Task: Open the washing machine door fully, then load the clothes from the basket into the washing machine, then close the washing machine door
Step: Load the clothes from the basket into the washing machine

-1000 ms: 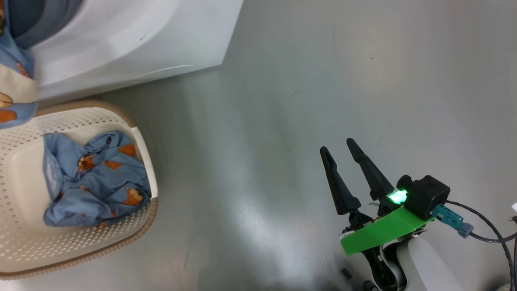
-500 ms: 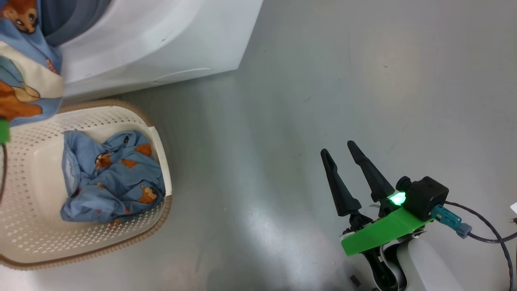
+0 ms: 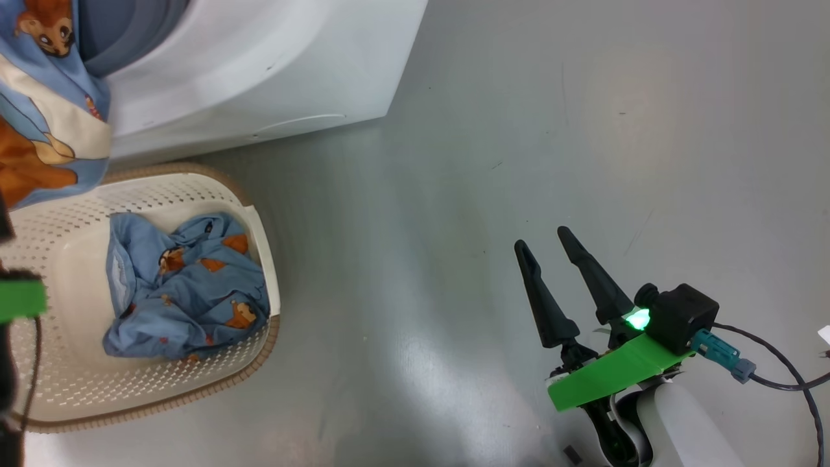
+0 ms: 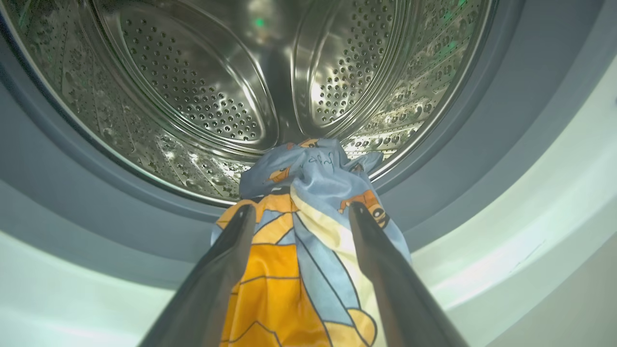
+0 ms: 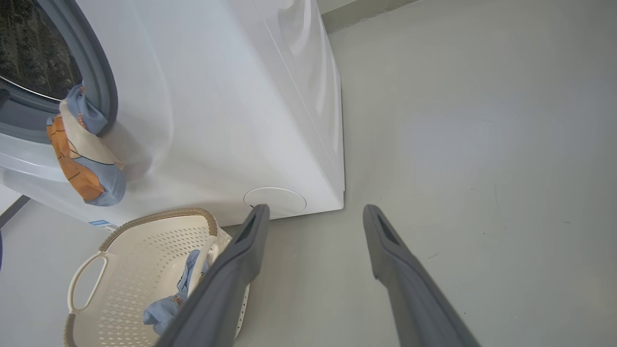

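The white washing machine (image 3: 259, 71) stands open, and its steel drum (image 4: 193, 72) is bare inside. One light blue garment with orange figures (image 4: 308, 241) drapes over the grey rubber ring, half in the drum and half hanging down the front (image 5: 82, 154). My left gripper (image 4: 302, 206) is open just before that hanging cloth, one finger to each side of it. The cream basket (image 3: 194, 194) sits on the floor below the opening with more blue clothes (image 3: 188, 292) in it. My right gripper (image 3: 542, 236) is open over bare floor, far right of the basket. The washing machine door is out of view.
A round flap (image 5: 274, 200) sits low on the machine's front, near the basket's rim (image 5: 164, 214). A green part of my left arm (image 3: 19, 298) shows at the left edge over the basket. Grey floor (image 3: 454, 162) stretches between basket and right gripper.
The head camera has turned, so the machine and basket sit further right in the picture. The green part of my left arm has come in at the left edge. The right gripper has held still.
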Controlling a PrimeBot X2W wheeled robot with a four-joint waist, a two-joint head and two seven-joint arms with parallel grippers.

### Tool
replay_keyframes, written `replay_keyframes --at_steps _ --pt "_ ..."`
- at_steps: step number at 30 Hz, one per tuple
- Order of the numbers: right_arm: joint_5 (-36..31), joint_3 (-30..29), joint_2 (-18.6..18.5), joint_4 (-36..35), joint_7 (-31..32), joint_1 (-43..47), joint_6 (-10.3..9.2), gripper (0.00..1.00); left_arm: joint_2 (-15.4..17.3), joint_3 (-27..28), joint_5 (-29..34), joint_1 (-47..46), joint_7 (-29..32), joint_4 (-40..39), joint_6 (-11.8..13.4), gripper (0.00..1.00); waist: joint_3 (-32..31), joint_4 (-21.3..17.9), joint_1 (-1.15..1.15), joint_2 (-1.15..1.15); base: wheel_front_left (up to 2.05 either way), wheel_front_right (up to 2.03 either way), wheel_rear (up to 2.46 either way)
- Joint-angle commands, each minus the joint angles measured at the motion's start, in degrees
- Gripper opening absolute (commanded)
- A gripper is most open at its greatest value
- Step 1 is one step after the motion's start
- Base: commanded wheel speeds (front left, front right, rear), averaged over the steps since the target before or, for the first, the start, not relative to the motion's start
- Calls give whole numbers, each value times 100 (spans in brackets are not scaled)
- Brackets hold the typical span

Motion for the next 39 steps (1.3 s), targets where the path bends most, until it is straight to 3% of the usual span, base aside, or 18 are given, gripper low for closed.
replay_keyframes --at_steps 1,29,39 --pt "-95 101 15 -108 -69 65 9 100 70 325 66 337 -29 -199 -14 100 -11 12 0 0 0 0 0" --pt "-190 186 15 -5 -69 43 9 100 -596 689 256 1995 -29 160 -14 100 -180 71 0 0 0 0 0" --pt "-187 154 15 17 -69 15 9 100 -651 778 266 2211 -29 508 -14 100 -169 118 0 0 0 0 0"
